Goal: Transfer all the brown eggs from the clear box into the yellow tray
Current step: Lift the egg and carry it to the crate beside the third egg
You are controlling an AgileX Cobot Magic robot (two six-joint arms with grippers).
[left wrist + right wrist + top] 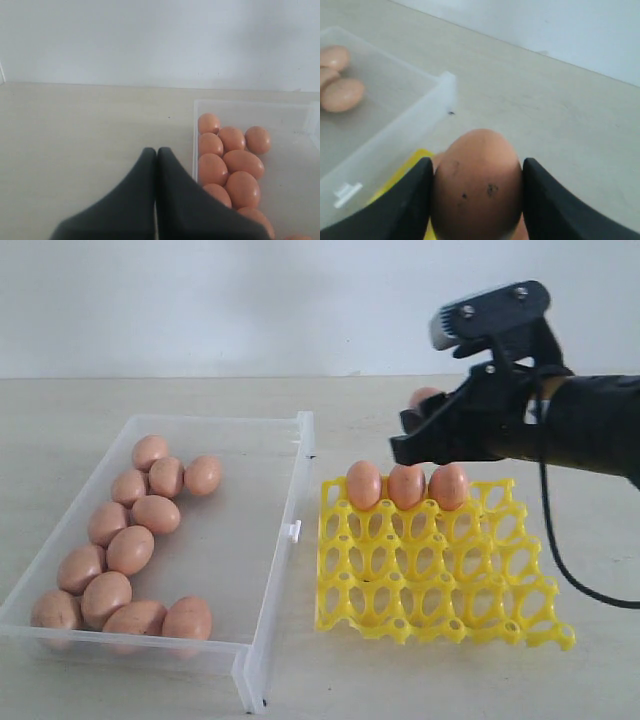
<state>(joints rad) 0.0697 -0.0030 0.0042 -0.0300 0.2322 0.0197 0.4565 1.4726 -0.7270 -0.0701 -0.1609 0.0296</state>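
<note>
Several brown eggs (130, 549) lie along the left side of the clear box (303, 443). To its right, the yellow tray (440, 580) carries three eggs (406, 486) in its far row. My right gripper (420, 430) hovers above that far row, shut on a speckled brown egg (477, 185); a sliver of the tray (410, 165) shows below it. My left gripper (156, 150) is shut and empty, over the bare table just outside the box wall (195, 130), beside the boxed eggs (243, 162). It does not appear in the exterior view.
The beige table (420, 680) runs back to a white wall (250, 300). A black cable (560, 560) hangs from the right arm past the tray's right edge. The box has a small clip tab (295, 531) on the side facing the tray.
</note>
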